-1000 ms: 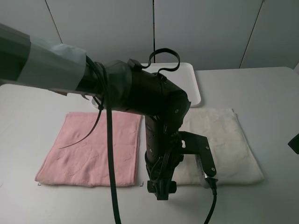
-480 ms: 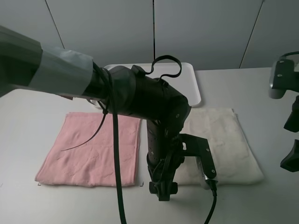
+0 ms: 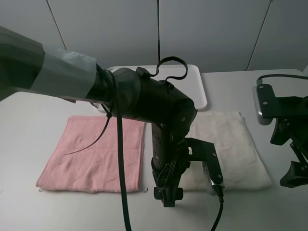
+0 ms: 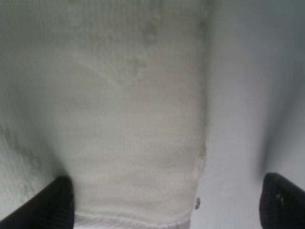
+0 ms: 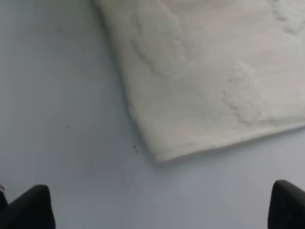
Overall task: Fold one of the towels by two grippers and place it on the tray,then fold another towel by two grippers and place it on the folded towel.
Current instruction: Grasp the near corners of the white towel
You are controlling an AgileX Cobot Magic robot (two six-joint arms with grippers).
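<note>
Left tool (image 4: 167, 202) and right tool (image 5: 157, 207), both open (fingertips wide apart), at corners of cream towel (image 3: 231, 139).

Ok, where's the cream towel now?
In the high view the cream towel lies flat right of centre, beside the pink towel, in front of the tray.

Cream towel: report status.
Left gripper open over cream towel, near left corner. Right gripper open by near right corner. Towel flat, unfolded. Nothing held.

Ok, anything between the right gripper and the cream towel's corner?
Nothing visible. In the right wrist view only bare table lies between the open right gripper and the cream towel corner.
</note>
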